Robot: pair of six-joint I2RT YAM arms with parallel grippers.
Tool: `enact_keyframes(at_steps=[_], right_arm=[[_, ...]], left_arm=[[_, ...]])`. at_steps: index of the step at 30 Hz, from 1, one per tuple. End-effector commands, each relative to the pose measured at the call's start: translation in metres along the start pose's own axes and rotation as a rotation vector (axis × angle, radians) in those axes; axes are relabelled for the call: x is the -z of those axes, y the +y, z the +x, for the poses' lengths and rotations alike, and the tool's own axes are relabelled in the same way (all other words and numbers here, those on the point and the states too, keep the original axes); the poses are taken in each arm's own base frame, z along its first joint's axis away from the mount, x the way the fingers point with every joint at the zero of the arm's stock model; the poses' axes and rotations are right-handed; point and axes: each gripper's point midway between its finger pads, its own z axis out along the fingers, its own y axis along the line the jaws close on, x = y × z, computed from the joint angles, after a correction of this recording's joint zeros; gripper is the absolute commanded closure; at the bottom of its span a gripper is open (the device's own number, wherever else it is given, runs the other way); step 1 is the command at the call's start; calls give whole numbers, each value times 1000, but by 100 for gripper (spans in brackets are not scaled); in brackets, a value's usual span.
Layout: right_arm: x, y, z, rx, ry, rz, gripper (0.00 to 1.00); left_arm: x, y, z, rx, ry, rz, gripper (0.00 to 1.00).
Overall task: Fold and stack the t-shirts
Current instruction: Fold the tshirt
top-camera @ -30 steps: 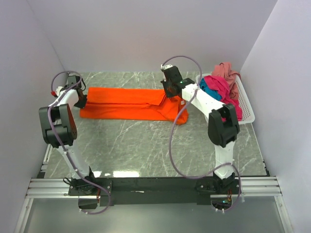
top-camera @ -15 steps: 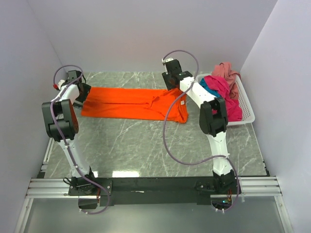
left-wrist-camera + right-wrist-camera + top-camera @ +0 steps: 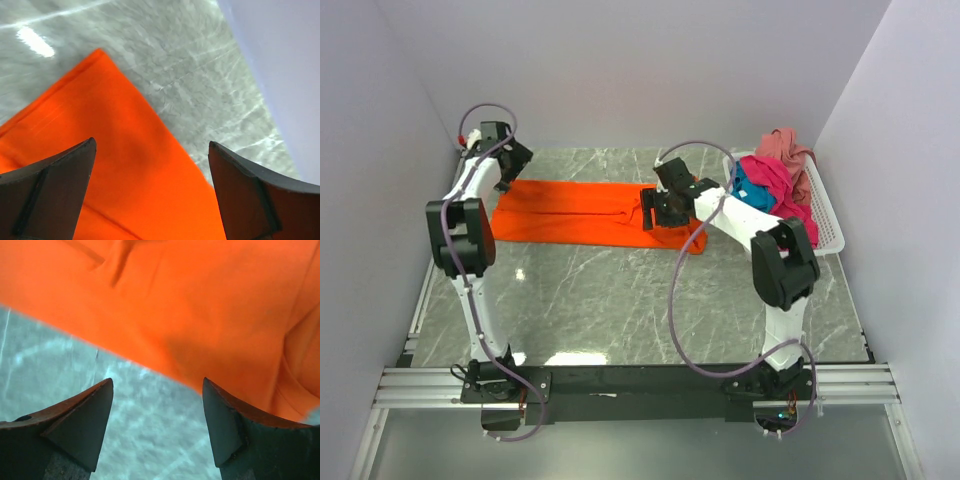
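An orange t-shirt (image 3: 590, 212) lies flat on the grey marbled worktop (image 3: 620, 300), folded into a long band that runs left to right across the far half, with its right end rumpled and ending near the white slatted basket (image 3: 825, 215). The left gripper (image 3: 510, 160) hangs over the far left corner of that band. In the left wrist view its jaws stand spread wide with nothing between them, and the cloth's corner and bare worktop show below. The right gripper (image 3: 660, 210) hovers over the shirt's right end, by the near edge. Its jaws are also parted and pinch nothing, and the right wrist view shows the orange hem running across above bare stone. In the basket, at the far right of the worktop, a magenta t-shirt (image 3: 785, 190) is heaped over a teal blue t-shirt (image 3: 748, 183). A dusty rose t-shirt (image 3: 785, 145) is draped over the basket's far end.
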Motion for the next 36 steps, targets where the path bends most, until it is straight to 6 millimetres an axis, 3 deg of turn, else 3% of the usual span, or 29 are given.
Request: enact_keyframes(at_steps=[1, 5, 8, 14, 15, 16, 17, 19, 20, 21, 23, 24, 27, 29, 30, 31, 32, 36], right_arm=[[-23, -13, -3, -184, 45, 33, 22], [-44, -20, -1, -243, 91, 19, 22], [-54, -30, 7, -255, 139, 59, 21], [-78, -36, -3, -311, 176, 17, 21], [-81, -37, -6, -290, 184, 0, 21], [-82, -41, -3, -293, 217, -7, 21], [-90, -43, -15, -281, 209, 1, 21], [-94, -50, -23, -242, 209, 26, 21], [-102, -49, -37, -229, 184, 12, 20], [-104, -50, -42, -213, 182, -2, 20], [-109, -49, -59, -214, 167, -58, 20], [-112, -49, -65, -222, 152, -80, 20], [-119, -45, -94, -230, 59, -228, 19], [-115, -49, -121, -208, -24, -218, 18], [-112, -46, -129, -165, -56, -232, 16], [-110, -41, -149, -130, -137, -267, 15], [-109, -37, -153, -119, -164, -289, 14], [-100, -20, -181, -102, -261, -386, 14]], left_arm=[[-24, 6, 19, -68, 66, -24, 1], [-28, 23, 31, -74, 66, -53, 1], [-22, 48, 44, -82, 92, -119, 0], [2, 100, 106, -82, 249, -215, 0], [15, 116, 121, -87, 279, -252, 1], [23, 120, 129, -81, 297, -257, 0], [33, 122, 141, -87, 314, -257, 1], [60, 141, 162, -69, 358, -266, 1], [77, 157, 197, -81, 403, -304, 1], [95, 154, 202, -77, 408, -280, 1], [124, 160, 238, -75, 478, -279, 1], [143, 175, 254, -85, 506, -284, 1], [188, 192, 307, -124, 632, -242, 1], [216, 204, 339, -178, 748, -229, 1], [225, 206, 345, -210, 763, -218, 1], [233, 209, 349, -239, 775, -219, 1], [244, 209, 356, -292, 789, -203, 1], [275, 169, 358, -419, 771, -8, 1]])
